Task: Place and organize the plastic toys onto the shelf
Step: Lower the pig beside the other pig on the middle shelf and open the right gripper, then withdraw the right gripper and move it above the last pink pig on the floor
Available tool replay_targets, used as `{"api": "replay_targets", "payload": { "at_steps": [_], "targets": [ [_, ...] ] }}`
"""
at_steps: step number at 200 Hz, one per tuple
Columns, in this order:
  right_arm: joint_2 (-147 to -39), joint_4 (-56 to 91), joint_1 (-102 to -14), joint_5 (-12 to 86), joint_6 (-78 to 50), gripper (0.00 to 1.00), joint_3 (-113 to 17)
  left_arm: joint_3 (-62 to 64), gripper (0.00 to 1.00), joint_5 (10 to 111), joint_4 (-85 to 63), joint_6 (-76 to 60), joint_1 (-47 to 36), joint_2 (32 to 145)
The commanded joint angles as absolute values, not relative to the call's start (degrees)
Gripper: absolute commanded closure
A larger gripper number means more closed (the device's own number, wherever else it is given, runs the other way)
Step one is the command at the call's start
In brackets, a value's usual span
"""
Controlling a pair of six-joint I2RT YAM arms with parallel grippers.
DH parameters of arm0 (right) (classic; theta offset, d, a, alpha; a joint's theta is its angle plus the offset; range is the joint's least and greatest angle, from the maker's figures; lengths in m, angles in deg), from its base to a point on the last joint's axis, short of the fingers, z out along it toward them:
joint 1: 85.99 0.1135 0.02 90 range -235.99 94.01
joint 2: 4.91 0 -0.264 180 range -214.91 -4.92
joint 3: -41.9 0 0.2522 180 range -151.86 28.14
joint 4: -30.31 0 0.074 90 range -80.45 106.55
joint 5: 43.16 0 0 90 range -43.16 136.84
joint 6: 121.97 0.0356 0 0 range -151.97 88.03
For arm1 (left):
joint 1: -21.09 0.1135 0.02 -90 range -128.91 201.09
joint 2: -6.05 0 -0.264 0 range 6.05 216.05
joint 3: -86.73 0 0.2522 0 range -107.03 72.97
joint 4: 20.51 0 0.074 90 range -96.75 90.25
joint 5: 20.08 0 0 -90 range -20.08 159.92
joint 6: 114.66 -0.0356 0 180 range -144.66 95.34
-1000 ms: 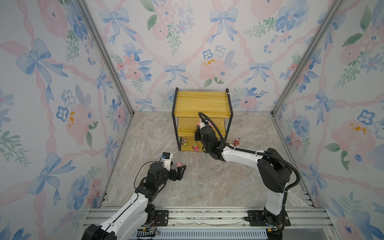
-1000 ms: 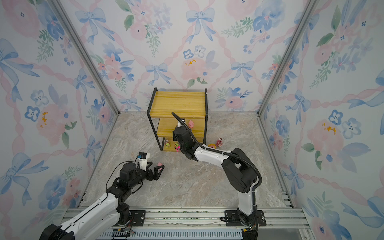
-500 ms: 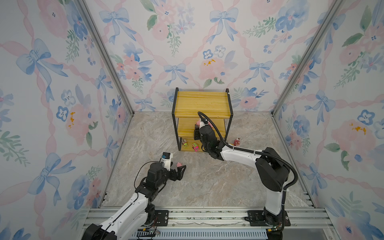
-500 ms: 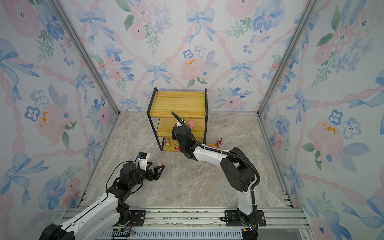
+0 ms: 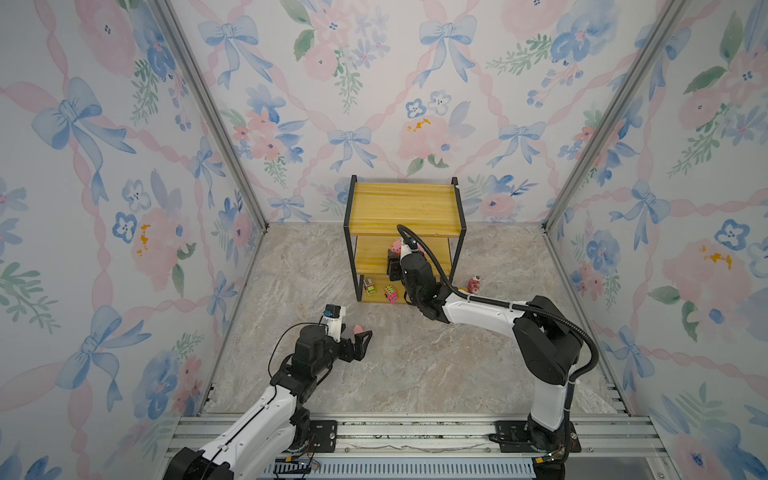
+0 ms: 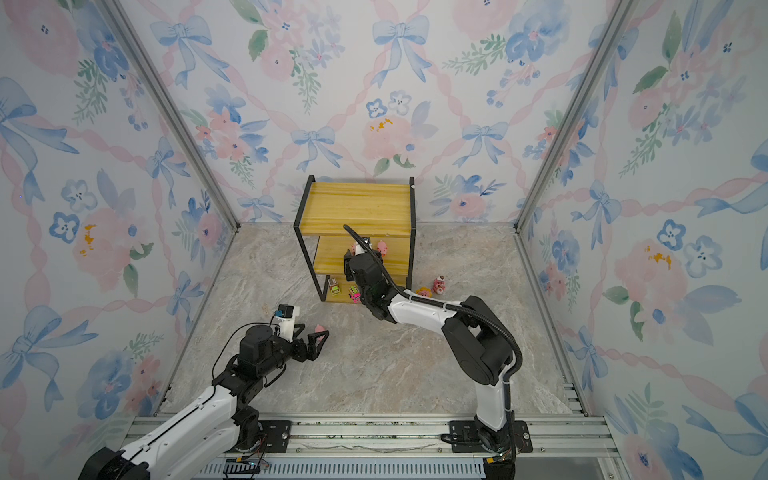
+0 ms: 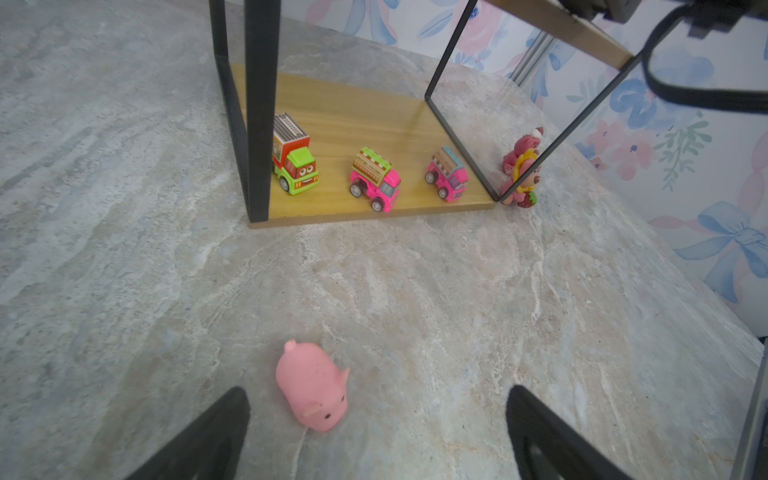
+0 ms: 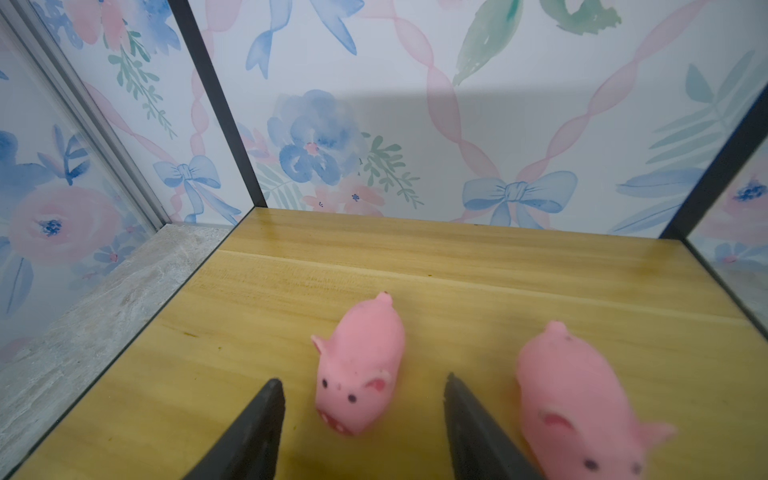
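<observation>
Plastic toys are mostly shelved, three still on the table. Right gripper (image 8: 362, 378) is inside the middle tier with its jaws spread. First pig (image 8: 357, 370) stands between the fingers with a gap on each side, not pinched, resting on the middle board (image 8: 415, 266) by itself. Second pig (image 8: 577, 399) is just beside it on the same board, outside the fingers and not touching the first.

Left gripper (image 7: 377, 390) is low over the marble tabletop (image 7: 415, 291), jaws wide, holding nothing. Third pig (image 7: 313, 384) lies on the tabletop just ahead of the fingertips, nearer one finger, no contact visible.

Further out, the shelf (image 5: 405, 203) stands at the back wall with its top board bare. The bottom board holds a green truck (image 7: 295, 160) and two pink trucks (image 7: 376, 178) (image 7: 448, 174) in a row. Plain bear (image 6: 439, 284) and sunflower bear (image 6: 424, 292) stand on the tabletop just outside the shelf on the right arm's side, close together.

Step, my read: pig drop-off on the middle tier, at the release point. The right arm needs to back straight out without clipping either pig or the frame post. The left arm then needs to come down, centre on the third pig, close lightly (it looks soft) and carry it to the middle tier. The bears are left to do after that.
</observation>
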State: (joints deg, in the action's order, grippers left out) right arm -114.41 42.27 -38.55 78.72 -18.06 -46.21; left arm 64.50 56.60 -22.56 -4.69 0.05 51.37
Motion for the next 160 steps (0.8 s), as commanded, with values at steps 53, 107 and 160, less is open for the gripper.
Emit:
{"api": "replay_targets", "payload": {
  "at_steps": [53, 107, 160],
  "targets": [
    [-104.4, 41.8, -33.0, 81.3, -23.3, 0.29, -36.2, 64.6, 0.03, 56.4, -23.5, -5.7, -0.4, 50.9],
    [-89.8, 27.6, -25.5, 85.0, -27.8, 0.25, -27.8, 65.1, 0.03, 57.5, -23.4, -5.3, -0.4, 49.1],
    [-75.9, 23.7, -24.3, 72.5, -19.1, 0.25, -10.0, 65.3, 0.02, 60.0, -21.9, -4.0, -0.1, 46.6]
  ]
}}
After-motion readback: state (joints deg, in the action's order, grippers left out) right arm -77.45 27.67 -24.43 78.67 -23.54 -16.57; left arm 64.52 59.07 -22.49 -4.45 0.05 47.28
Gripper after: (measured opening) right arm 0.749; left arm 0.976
